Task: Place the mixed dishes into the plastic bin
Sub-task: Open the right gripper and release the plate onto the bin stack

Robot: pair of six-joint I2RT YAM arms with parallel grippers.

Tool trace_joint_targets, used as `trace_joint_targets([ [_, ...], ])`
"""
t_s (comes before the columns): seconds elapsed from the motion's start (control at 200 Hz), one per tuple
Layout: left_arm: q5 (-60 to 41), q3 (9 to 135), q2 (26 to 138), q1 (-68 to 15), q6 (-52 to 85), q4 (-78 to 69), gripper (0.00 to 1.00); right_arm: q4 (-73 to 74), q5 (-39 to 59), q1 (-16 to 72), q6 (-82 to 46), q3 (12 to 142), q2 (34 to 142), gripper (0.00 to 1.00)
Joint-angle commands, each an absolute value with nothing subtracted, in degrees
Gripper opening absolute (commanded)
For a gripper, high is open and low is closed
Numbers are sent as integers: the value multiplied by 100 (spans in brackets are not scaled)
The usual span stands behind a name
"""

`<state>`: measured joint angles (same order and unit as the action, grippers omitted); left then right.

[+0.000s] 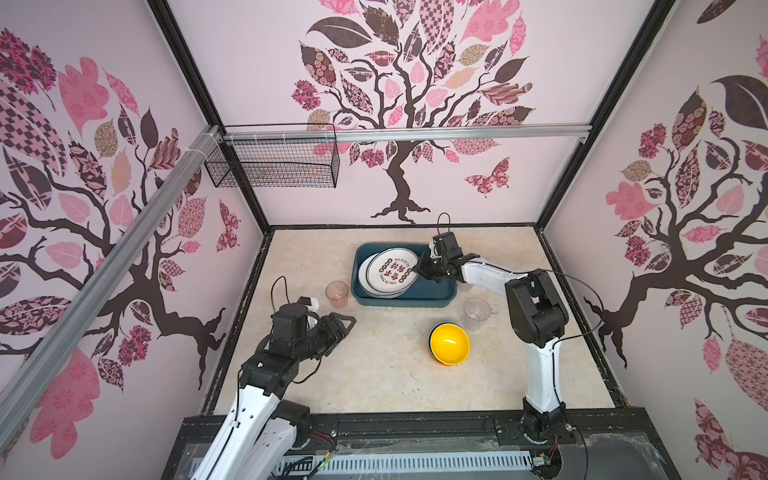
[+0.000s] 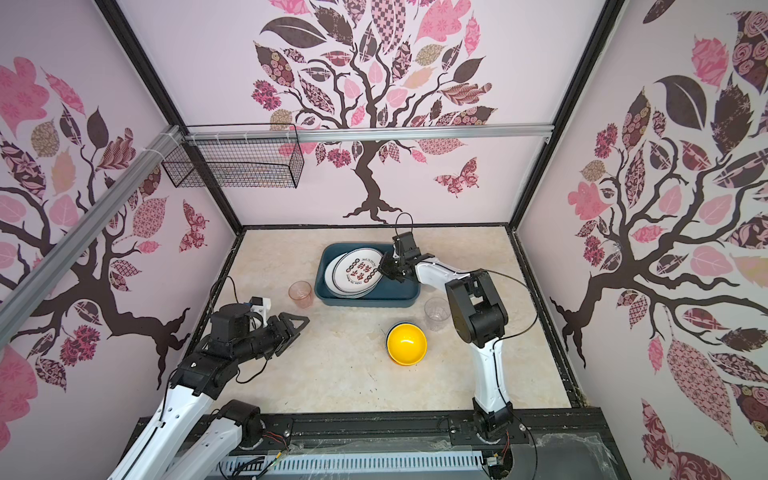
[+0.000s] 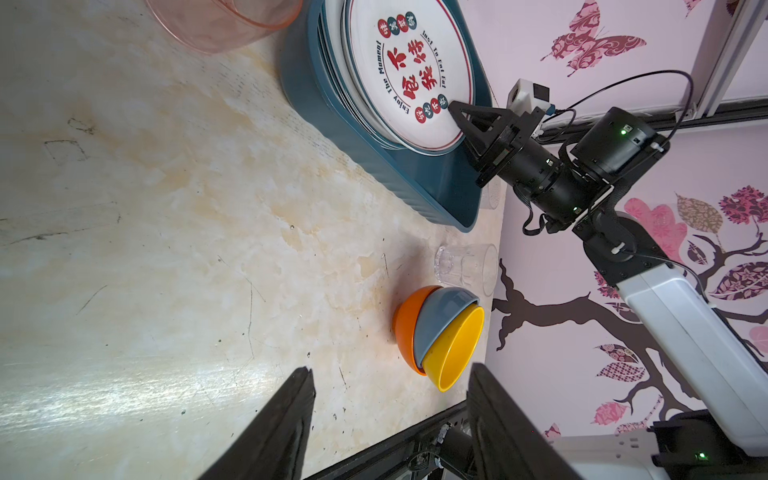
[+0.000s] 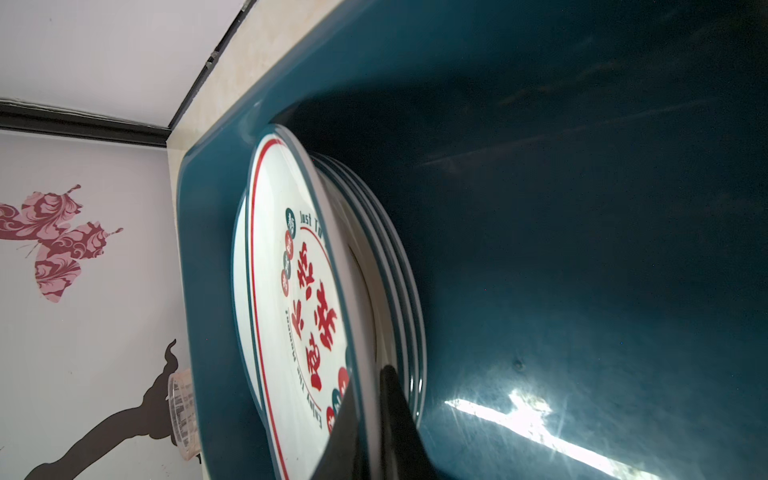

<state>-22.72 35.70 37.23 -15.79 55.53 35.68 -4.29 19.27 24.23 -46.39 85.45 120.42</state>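
Note:
The dark teal plastic bin [image 1: 407, 301] [image 2: 365, 300] stands at the back middle of the table with a stack of white plates [image 4: 399, 291] in it. My right gripper [image 1: 419, 270] [image 4: 370, 376] is shut on the rim of the top plate [image 1: 390, 270] [image 4: 291, 291], which bears red characters and tilts over the stack. Nested orange [image 3: 405, 328], blue [image 3: 440, 316] and yellow bowls [image 1: 449, 343] sit in front of the bin. A pinkish cup [image 1: 336, 294] stands left of the bin and a clear cup [image 1: 476, 313] stands right of it. My left gripper [image 1: 347, 322] [image 3: 392, 368] hangs open and holds nothing.
A black wire mesh basket [image 1: 274, 162] hangs on the rail high at the back left. Pink patterned walls close in the table on three sides. A black frame edge [image 1: 415, 419] runs along the table's front.

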Motion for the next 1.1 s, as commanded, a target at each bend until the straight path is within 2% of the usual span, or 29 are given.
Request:
trace_joint_targets([
  [0.0,-2255,3411,3702,-1582,5554,3480,62,-439,1977,2417,-4632,8911,12293,9],
  [0.09,-2259,3404,3700,-1587,5555,3473,62,-455,1988,2425,-4631,8927,12323,12],
  [0.27,-2259,3384,3691,-1582,5577,3462,62,-730,1948,2461,-4563,9061,12410,29],
  [0.81,-2297,3400,3704,-1582,5607,3399,62,-1455,1591,2478,-4055,9180,12248,39],
  [1.095,-2295,3445,3665,-1587,5553,3473,62,-1779,1479,2504,-3849,9186,11920,40],
])
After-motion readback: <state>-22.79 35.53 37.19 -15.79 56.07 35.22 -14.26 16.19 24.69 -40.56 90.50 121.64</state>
